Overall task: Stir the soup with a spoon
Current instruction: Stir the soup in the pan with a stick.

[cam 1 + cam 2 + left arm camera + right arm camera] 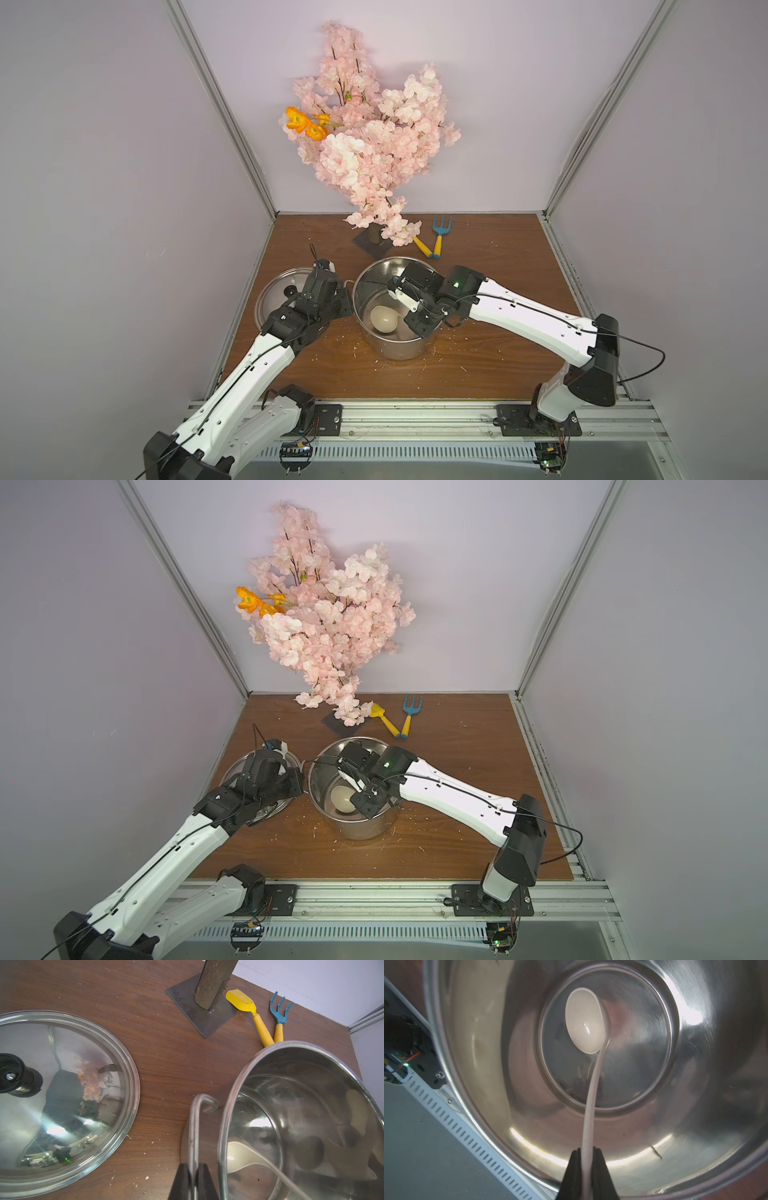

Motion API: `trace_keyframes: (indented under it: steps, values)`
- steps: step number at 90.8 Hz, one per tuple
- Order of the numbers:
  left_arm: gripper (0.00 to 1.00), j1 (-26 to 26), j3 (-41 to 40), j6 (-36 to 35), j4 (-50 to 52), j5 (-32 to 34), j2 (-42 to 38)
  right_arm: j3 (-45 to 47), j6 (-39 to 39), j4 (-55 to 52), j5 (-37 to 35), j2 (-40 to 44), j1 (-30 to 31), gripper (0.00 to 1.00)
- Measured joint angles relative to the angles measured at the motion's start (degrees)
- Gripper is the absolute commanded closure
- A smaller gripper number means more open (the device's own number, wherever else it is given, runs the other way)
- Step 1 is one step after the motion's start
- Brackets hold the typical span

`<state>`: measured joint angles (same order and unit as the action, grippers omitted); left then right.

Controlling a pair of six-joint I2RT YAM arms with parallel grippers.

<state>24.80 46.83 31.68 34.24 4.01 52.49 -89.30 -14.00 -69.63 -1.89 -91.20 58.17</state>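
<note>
Lid (270,303) off, lying left of centre in both top views; ladle (384,319) bowl-down inside stockpot (399,351).
Left wrist: left gripper (193,1167) pinched shut on pot handle (194,1122), lower centre.
Right wrist: right gripper (586,1152) clamped on ladle stem, bowl on pot floor.
Judged mid-stir; pot otherwise empty.

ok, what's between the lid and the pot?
Between lid and pot: bare tabletop with crumbs, plus the pot's side handle, clamped by the left hand. Left wrist view.

Left gripper (193,1171): jaws clamped on pot handle (195,1126), arm stretched forward, low. Right gripper (587,1152): jaws pinching ladle (584,1020) stem, wrist pitched down.
</note>
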Motion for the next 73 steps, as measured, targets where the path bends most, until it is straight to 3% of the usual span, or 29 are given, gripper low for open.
trace_keyframes:
  steps: [22, 38, 53, 73]
  values:
    - [0.99, 0.0, 0.0, -0.02, 0.0, 0.0, 0.0, 1.62, -1.66, -0.26, -4.26, 1.36, -4.76, 1.0]
    - [0.99, 0.0, 0.0, -0.02, 0.0, -0.02, 0.02, -5.11, -1.64, 0.02, -4.37, -3.32, -5.33, 1.0]
    - [0.99, 0.0, 0.24, 0.0, 0.02, -0.17, 0.28, -9.97, -1.66, 1.44, -3.56, -7.15, -3.69, 1.0]
    - [0.99, 0.0, 0.48, 0.0, 0.0, -0.46, 0.61, -7.52, -2.05, 3.28, -2.4, -6.43, 1.79, 1.0]
